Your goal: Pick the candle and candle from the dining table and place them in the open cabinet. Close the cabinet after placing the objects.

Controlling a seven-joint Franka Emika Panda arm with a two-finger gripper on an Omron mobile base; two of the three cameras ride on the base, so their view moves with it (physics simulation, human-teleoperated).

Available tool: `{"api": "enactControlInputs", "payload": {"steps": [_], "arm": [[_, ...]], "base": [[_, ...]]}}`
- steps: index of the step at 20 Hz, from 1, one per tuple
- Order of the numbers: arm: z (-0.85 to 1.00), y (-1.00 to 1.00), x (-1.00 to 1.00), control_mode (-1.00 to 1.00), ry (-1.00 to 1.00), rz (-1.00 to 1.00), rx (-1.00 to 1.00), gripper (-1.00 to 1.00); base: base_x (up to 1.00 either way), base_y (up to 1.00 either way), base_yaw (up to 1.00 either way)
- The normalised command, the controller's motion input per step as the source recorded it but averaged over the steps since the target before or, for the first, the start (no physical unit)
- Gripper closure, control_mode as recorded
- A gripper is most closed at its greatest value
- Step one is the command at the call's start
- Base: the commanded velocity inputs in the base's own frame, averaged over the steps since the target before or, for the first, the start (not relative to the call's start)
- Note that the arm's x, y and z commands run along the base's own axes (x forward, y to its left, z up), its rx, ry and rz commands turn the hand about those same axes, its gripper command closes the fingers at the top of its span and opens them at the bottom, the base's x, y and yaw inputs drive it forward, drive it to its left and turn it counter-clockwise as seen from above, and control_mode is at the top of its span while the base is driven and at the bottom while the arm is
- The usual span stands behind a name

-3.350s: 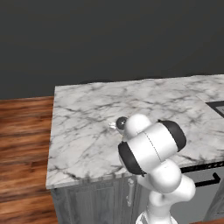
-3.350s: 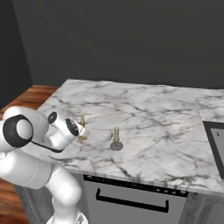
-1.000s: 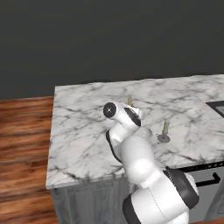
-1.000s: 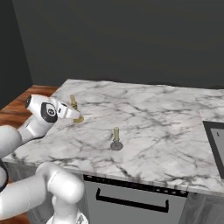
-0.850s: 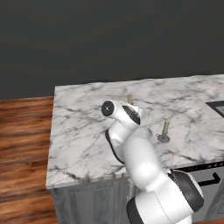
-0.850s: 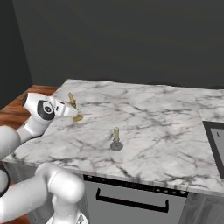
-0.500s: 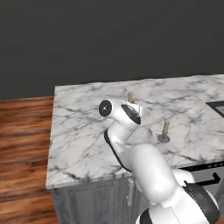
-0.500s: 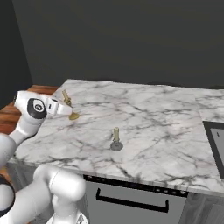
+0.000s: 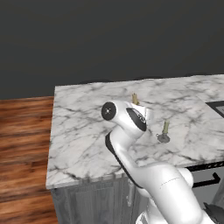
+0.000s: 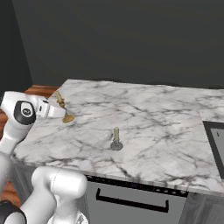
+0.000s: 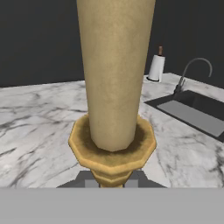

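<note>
Now, nearest first:
pincer [image 10: 57, 110]: clamped together on the gold candlestick, low on its stem, so the taper stands clear of the fingers
taper candle [image 11: 114, 70]: yellow, seated in the gold cup, carried tilted high above the surface; the tilt looks like a result of the hand's roll, and the base [image 10: 68, 118] hangs well above the marble
hold, judged: gripping the holder and not the wax probably keeps the candle from slipping out
surface [image 10: 148, 118]: white marble with grey veins
second candle [image 10: 116, 138]: stubby, pale olive, upright on its grey base mid-surface, well apart from the pincer, awaiting its own trip
sink and tap [image 11: 192, 103]: farther off, beyond the held candle
paper roll [image 11: 156, 66]: upright at the far edge
cabinet: not seen from here; the carry, I judge, has barely begun
</note>
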Motion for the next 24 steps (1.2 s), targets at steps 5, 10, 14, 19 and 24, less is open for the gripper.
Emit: {"api": "enactControlInputs", "payload": {"steps": [5,10,14,19,24], "arm": [[0.45,0.02,-0.54,-1.00,0.00,0.06,0.00,1.00],[0.39,0.01,-0.45,-1.00,0.03,0.15,0.00,1.00],[0.00,0.00,0.00,-1.00,0.00,0.01,0.00,1.00],[0.00,0.03,-0.07,-1.00,-0.01,0.00,0.00,1.00],[0.00,0.00,0.00,1.00,0.00,0.00,0.00,1.00]], "base": [[0.00,0.00,0.00],[0.00,0.00,0.00],[0.00,0.00,0.00],[0.00,0.00,0.00],[-0.53,0.33,0.10]]}}
